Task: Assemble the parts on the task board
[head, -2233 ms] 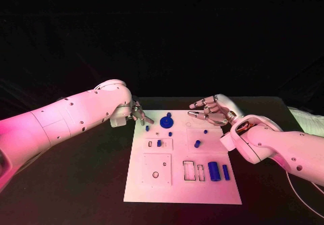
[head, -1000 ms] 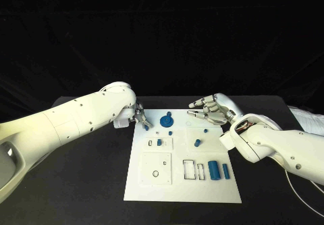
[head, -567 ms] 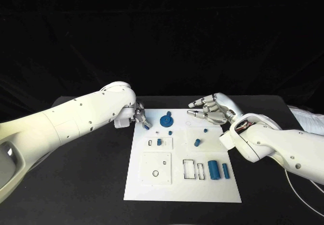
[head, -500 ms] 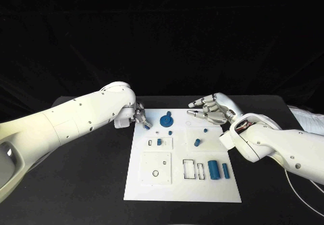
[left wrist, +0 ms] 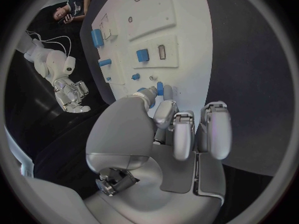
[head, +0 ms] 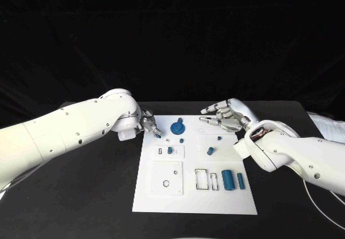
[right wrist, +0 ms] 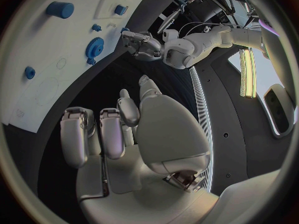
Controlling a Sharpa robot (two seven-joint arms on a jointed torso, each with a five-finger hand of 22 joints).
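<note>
Between the left hand's [head: 146, 123] fingertips sits a small blue peg [head: 157, 134], pinched for seating on the task board [head: 194, 199], while the right hand [head: 226, 115] hovers loosely curled, holding nothing.

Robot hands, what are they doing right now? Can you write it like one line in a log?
left hand: pinches small blue part at task board far corner | right hand: holds nothing, fingers curled, above far edge

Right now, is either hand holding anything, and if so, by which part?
The left hand pinches a small blue part at the task board's far left edge; its fingertips hide which end. The right hand holds nothing, fingers loosely curled.
</note>
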